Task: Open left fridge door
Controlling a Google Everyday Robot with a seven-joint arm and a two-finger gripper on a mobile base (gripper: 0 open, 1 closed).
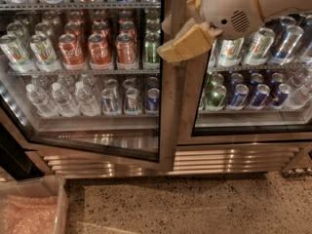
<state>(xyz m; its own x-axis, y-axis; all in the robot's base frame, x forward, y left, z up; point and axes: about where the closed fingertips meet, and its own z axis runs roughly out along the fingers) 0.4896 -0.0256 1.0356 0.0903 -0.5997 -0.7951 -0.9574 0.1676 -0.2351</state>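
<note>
The left fridge door (168,111) is a glass pane in a steel frame. It stands slightly ajar, with its free right edge and lower corner swung out from the cabinet. My gripper (168,40), tan-padded on a white wrist, sits high up against that free edge, where the two doors meet. The arm comes in from the upper right, across the right door (253,126), which lies flush with the cabinet.
Shelves behind the glass hold cans (100,50) and water bottles (63,99). A steel grille (195,160) runs along the fridge base. A clear bin (29,211) with pink contents sits on the speckled floor (195,204) at the lower left.
</note>
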